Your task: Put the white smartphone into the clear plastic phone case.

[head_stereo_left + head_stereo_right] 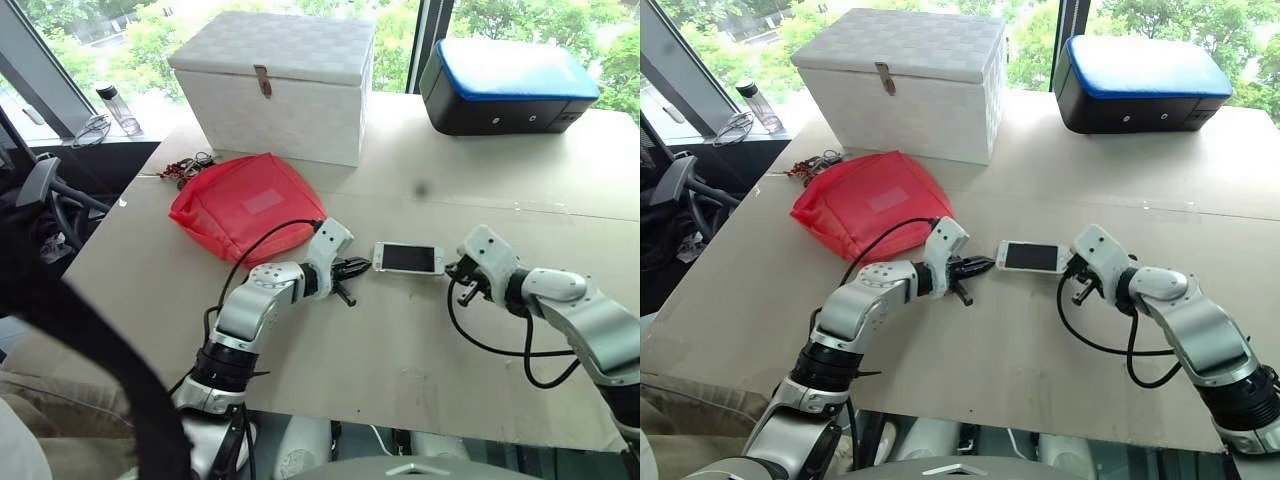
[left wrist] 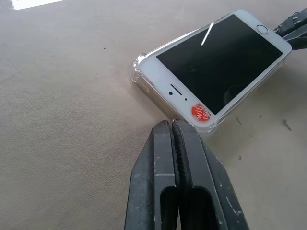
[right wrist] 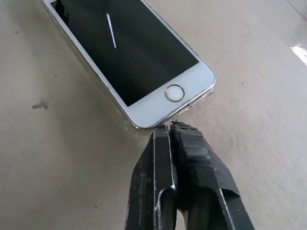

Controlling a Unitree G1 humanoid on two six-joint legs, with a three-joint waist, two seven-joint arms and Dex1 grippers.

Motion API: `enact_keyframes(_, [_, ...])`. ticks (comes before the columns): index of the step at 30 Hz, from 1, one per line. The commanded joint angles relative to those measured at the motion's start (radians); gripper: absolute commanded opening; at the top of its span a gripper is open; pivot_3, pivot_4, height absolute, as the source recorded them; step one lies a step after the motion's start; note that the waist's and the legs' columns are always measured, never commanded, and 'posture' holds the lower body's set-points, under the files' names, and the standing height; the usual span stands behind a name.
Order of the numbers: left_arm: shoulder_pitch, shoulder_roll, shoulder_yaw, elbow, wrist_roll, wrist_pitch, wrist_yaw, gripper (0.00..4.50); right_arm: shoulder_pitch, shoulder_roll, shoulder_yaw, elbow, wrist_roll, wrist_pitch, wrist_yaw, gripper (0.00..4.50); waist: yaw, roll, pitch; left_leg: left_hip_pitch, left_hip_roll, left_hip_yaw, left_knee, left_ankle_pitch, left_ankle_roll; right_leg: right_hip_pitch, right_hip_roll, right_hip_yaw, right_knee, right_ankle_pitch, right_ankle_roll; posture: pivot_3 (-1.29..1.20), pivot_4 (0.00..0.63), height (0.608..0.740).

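Right between my two grippers, the white smartphone (image 1: 408, 258) lies screen up, sitting in the clear plastic phone case (image 2: 138, 72). My left gripper (image 2: 173, 125) is pinched fully together, tips against the phone's earpiece end by the orange sticker (image 2: 200, 112). My right gripper (image 3: 169, 128) is closed tight too, nosing the home-button end. It's all on a tan table (image 1: 400, 370). Beyond the phone on my left sits a red pouch (image 1: 248, 205), then a white box (image 1: 275, 85); a black-and-blue case (image 1: 510, 85) is off to my right. The clear shell's barely visible from above.
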Motion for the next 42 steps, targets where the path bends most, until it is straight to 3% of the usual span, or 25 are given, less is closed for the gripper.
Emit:
enact_keyframes(1, [-0.009, -0.019, -0.032, -0.011, 0.000, -0.006, -0.002, 0.05, -0.031, -0.017, 0.039, -0.035, -0.026, -0.046, 0.025, 0.00, 0.000, 0.000, 0.000, 0.000, 0.000, 0.000, 0.000, 0.000, 0.000, 0.000, 0.000, 0.000, 0.000, 0.000, 0.000, 0.00, 0.150, 0.740])
enact_keyframes(7, [-0.006, -0.027, -0.036, -0.010, 0.003, -0.007, 0.000, 0.05, -0.058, -0.035, 0.126, -0.022, -0.094, -0.082, 0.055, 0.00, -0.002, 0.000, 0.000, 0.001, 0.000, 0.000, 0.000, 0.000, 0.000, 0.001, 0.000, 0.000, 0.001, 0.000, 0.000, 0.00, 0.150, 0.740])
enact_keyframes(12, [-0.002, -0.025, -0.028, -0.011, 0.009, -0.006, -0.003, 0.05, -0.049, -0.116, 0.076, -0.013, -0.128, -0.068, 0.073, 0.00, 0.002, 0.000, 0.000, 0.003, 0.000, 0.000, 0.001, 0.000, 0.000, 0.003, 0.000, 0.000, 0.000, 0.000, 0.000, 0.00, 0.150, 0.740])
enact_keyframes(17, [0.002, -0.017, -0.027, -0.007, 0.011, -0.012, -0.007, 0.05, -0.061, -0.098, 0.028, -0.010, -0.096, -0.054, 0.075, 0.00, -0.001, 0.000, 0.000, 0.003, 0.000, 0.000, 0.001, 0.000, 0.000, 0.004, 0.000, 0.000, 0.000, 0.000, 0.000, 0.00, 0.150, 0.740])
enact_keyframes(30, [-0.008, -0.024, -0.034, -0.003, 0.012, -0.010, -0.004, 0.05, -0.097, -0.051, 0.078, 0.034, -0.121, -0.083, 0.086, 0.00, -0.001, 0.000, 0.000, 0.005, 0.000, 0.000, 0.001, 0.000, 0.000, 0.005, 0.000, 0.000, 0.001, 0.000, 0.000, 0.00, 0.150, 0.740])
enact_keyframes(35, [-0.006, -0.021, -0.032, 0.000, 0.011, -0.015, -0.005, 0.05, -0.098, -0.090, 0.019, 0.043, -0.122, -0.074, 0.088, 0.00, -0.001, 0.000, 0.000, 0.008, 0.000, 0.000, 0.001, 0.000, 0.000, 0.008, 0.000, 0.000, 0.000, 0.000, 0.000, 0.00, 0.150, 0.740])
enact_keyframes(42, [-0.007, -0.025, -0.035, 0.008, 0.014, -0.025, -0.003, 0.05, -0.100, -0.140, 0.069, 0.079, -0.165, -0.117, 0.109, 0.00, -0.001, 0.000, 0.000, 0.010, 0.000, 0.000, 0.001, 0.000, 0.000, 0.010, 0.000, 0.000, 0.000, 0.000, 0.000, 0.00, 0.150, 0.740])
